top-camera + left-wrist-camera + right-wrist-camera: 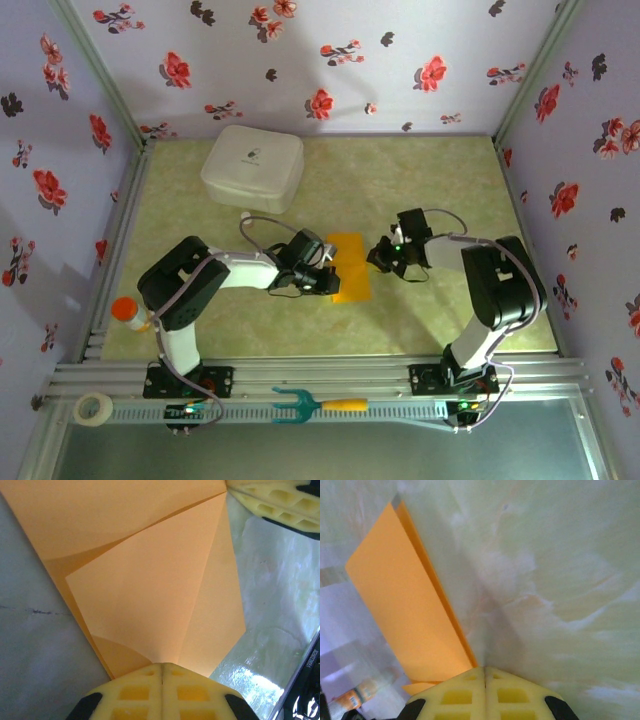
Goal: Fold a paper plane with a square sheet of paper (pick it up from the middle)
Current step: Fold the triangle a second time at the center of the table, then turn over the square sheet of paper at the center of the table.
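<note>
From above, the paper plane [350, 268] lies mid-table [450, 310] between my left gripper [325, 278] and right gripper [385, 256]. My left wrist view has my fingers shut at its narrow end, with flaps folded in but the shape broad, so I judge the narrowing folds remain. My right wrist view has shut fingers at a doubled long edge, and I cannot tell whether either pair nips paper.

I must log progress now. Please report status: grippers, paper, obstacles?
Left gripper shut, tip on paper. Right gripper shut, tip at paper edge. Paper partly folded, lying flat. Box at back, apart.
</note>
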You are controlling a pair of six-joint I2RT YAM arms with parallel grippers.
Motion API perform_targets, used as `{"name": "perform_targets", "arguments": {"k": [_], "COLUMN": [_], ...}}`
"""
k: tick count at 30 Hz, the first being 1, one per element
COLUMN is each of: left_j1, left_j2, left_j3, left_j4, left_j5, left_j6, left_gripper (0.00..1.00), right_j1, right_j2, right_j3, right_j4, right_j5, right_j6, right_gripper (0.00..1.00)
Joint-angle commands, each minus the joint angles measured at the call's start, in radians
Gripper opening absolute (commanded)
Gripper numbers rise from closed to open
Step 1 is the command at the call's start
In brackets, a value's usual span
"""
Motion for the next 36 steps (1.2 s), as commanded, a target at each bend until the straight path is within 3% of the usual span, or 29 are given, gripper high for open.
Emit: {"name": "perform_targets", "arguments": {"k": [1, 10, 16, 27, 36], "left_j1": [-0.010, -0.017, 0.006, 0.054, 0.055], "left_j2": [0.043, -0.045, -0.101, 0.027, 0.100], "left_j3": [-0.031, 0.046, 0.144, 0.248, 0.216], "left_j4": [-0.114, -0.182, -0.267, -0.322, -0.279], "left_j5": [-0.025, -0.026, -0.077, -0.044, -0.050], "left_j6": [0.001, 0.018, 0.084, 0.144, 0.129], "left_gripper": [0.00, 0.00, 0.10, 0.09, 0.07], "right_j1": [-0.017, -0.008, 0.030, 0.120, 0.163], "right_j2": [-0.058, -0.244, -0.339, -0.400, -0.388], "right_j3": [0.028, -0.067, -0.160, -0.223, -0.232], "right_j4": [-0.078, -0.094, -0.098, -0.084, -0.083], "right_j5": [0.069, 0.020, 0.027, 0.065, 0.053], "right_j6": [-0.035, 0.011, 0.053, 0.137, 0.155], "right_gripper": [0.02, 0.04, 0.08, 0.24, 0.26]}}
